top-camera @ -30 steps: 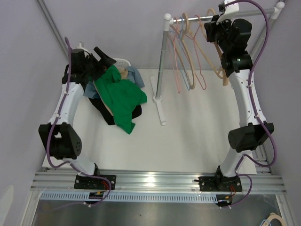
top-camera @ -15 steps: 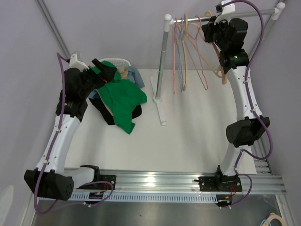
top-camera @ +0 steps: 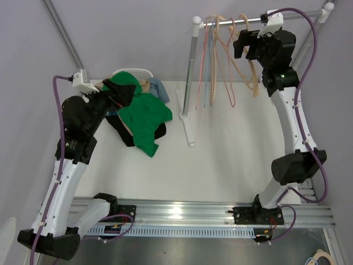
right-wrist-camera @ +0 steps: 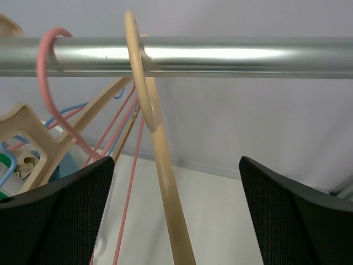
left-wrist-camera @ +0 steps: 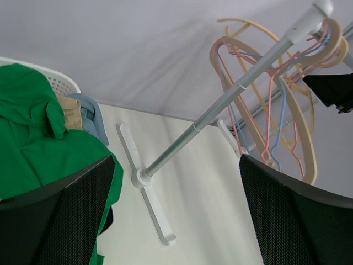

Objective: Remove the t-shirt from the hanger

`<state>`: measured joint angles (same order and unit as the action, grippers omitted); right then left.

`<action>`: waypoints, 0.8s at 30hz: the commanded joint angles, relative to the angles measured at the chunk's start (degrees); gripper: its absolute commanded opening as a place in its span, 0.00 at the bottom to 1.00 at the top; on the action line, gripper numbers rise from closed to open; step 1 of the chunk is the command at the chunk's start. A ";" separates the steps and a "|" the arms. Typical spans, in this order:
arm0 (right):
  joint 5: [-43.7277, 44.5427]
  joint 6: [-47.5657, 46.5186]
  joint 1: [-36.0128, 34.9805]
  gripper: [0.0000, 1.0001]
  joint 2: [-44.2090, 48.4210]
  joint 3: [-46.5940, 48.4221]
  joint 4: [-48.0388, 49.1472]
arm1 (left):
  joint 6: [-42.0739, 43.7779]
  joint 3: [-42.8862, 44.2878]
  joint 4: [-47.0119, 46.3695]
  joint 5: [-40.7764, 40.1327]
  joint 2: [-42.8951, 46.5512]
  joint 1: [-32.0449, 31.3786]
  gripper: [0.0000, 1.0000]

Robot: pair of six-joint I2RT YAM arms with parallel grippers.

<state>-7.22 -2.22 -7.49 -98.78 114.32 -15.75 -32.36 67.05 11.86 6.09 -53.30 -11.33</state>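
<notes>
The green t-shirt (top-camera: 142, 113) lies crumpled on a pile of clothes at the table's left, off any hanger; the left wrist view shows it at the left edge (left-wrist-camera: 33, 149). My left gripper (top-camera: 120, 91) hovers open well above its upper part, with nothing between its fingers (left-wrist-camera: 176, 221). A beige hanger (right-wrist-camera: 165, 176) hangs by its hook on the metal rail (right-wrist-camera: 220, 55). My right gripper (top-camera: 246, 44) is up at the rail, open, and the hanger's neck passes between its spread fingers (right-wrist-camera: 176, 221) without being gripped.
Several bare hangers, pink, blue and beige (top-camera: 220, 66), hang on the same rail. The rack's post (top-camera: 188, 72) stands on a white foot (top-camera: 189, 127) at mid-table. A white basket (top-camera: 144, 73) sits behind the clothes pile.
My right gripper has opened and let go of the beige hanger at the rail. The left arm has risen above the clothes pile, still open. The hangers have swung.
</notes>
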 commanded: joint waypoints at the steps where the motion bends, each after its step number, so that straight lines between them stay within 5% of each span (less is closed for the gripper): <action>1: 7.72 -0.24 0.10 1.00 10.77 -1.29 -0.86 | 3.00 -0.34 -1.05 1.02 3.02 -0.80 0.99; 8: 28.28 4.84 -0.16 1.00 28.87 -15.86 -4.28 | 2.30 -3.23 -2.36 8.04 9.08 -1.15 1.00; 11: 28.93 11.17 -1.12 0.99 37.65 -27.10 -6.57 | 1.69 -5.60 -3.24 10.87 12.94 -2.29 0.99; 16: 17.79 22.24 -2.71 0.99 47.79 -47.91 -2.89 | 2.12 -10.17 -3.77 11.05 19.45 -4.14 1.00; 24: 20.58 34.56 -5.26 0.99 57.91 -58.77 -5.77 | 0.72 -19.56 -3.33 11.57 25.70 -4.22 0.99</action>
<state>11.22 26.15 -12.19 -45.30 55.02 -21.69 -31.05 50.96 8.82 15.86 -27.88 -15.16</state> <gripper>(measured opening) 0.993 0.994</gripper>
